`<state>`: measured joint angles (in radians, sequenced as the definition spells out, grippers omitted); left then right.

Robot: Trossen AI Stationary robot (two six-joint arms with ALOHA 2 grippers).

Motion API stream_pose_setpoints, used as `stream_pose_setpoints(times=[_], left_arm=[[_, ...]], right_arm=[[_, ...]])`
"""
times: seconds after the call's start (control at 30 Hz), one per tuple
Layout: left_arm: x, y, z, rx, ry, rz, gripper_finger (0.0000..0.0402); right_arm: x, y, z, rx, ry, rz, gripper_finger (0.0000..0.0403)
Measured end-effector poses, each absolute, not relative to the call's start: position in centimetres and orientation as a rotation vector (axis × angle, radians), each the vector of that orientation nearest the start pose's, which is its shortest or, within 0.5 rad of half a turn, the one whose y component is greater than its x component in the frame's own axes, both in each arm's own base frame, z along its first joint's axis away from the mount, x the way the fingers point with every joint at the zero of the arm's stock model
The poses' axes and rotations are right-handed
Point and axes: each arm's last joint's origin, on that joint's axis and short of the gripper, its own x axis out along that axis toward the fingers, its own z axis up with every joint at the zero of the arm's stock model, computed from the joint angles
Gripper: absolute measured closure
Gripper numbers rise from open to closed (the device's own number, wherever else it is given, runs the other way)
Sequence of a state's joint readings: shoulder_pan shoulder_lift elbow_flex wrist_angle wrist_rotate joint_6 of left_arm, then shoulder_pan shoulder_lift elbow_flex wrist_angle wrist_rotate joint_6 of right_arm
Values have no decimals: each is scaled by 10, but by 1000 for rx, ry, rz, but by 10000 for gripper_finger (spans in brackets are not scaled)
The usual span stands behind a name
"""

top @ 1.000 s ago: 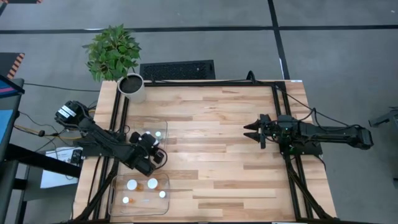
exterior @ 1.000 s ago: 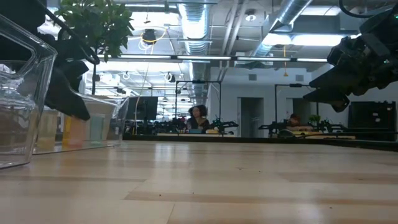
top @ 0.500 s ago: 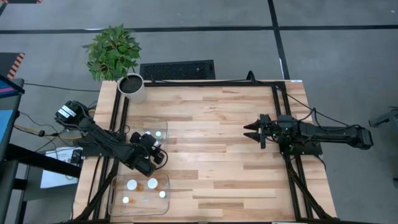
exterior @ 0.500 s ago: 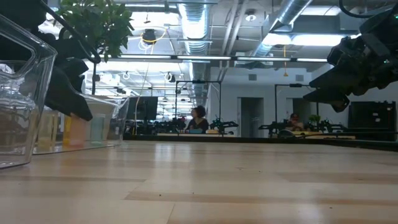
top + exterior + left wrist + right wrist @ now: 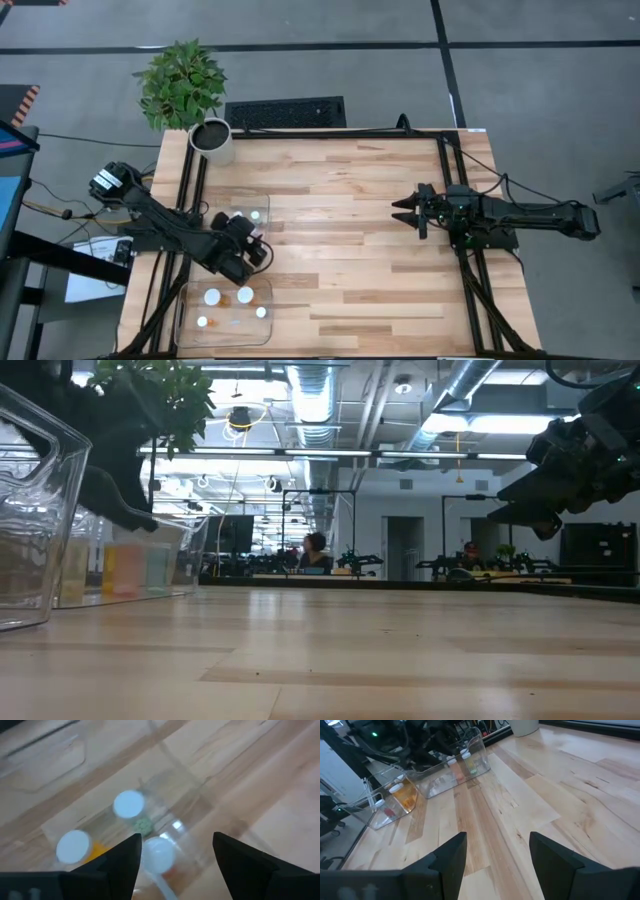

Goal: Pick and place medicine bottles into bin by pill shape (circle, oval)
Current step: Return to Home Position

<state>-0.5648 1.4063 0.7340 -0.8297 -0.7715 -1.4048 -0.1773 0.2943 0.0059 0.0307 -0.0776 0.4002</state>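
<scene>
Plainly, the sorting looks finished to us: we find no medicine bottles (image 5: 245,295) on the bare wood of the surface (image 5: 350,260), only inside the two clear bins at its left side. The bottom bin (image 5: 228,336) holds four of them, upright as far as we can tell and a little apart from each other. The top bin (image 5: 240,203) shows two white caps near its far edge in the high view, with the rest hidden under the arm; from the left wrist we count three caps in the bin below. We take the split to be the point of it, one pill shape per bin, though we cannot read the pills from here. The left tool (image 5: 252,246) hangs above the near edge of the top bin, fingers spread and empty, which suits an arm with nothing to carry; we judge its job now is to go to its rest pose. The right tool (image 5: 408,212) waits well apart at the right side, released too, nothing between its fingers, placed clear of the bins so the arms cannot meet
</scene>
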Motion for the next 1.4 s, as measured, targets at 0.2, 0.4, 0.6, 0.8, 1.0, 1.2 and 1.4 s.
stream_pose_setpoints(times=[0.2,0.4,0.6,0.8,1.0,1.2,1.4], left_arm=[[201,-103,219,-293,753,811,161],[208,-106,310,-197,663,717,161],[208,-106,396,-264,548,552,161],[204,-103,429,-58,529,421,161],[167,-71,453,-96,410,273,161],[117,-52,416,-169,107,-99,161],[95,-44,313,-258,-52,-251,161]], right_arm=[[112,-18,147,431,207,-144,178],[113,-18,169,422,135,-128,178],[114,-19,182,354,103,-122,178],[114,-19,194,320,45,-99,178],[109,-21,226,275,-122,32,178],[102,-28,238,280,-161,63,178],[97,-37,238,329,-147,58,178]])
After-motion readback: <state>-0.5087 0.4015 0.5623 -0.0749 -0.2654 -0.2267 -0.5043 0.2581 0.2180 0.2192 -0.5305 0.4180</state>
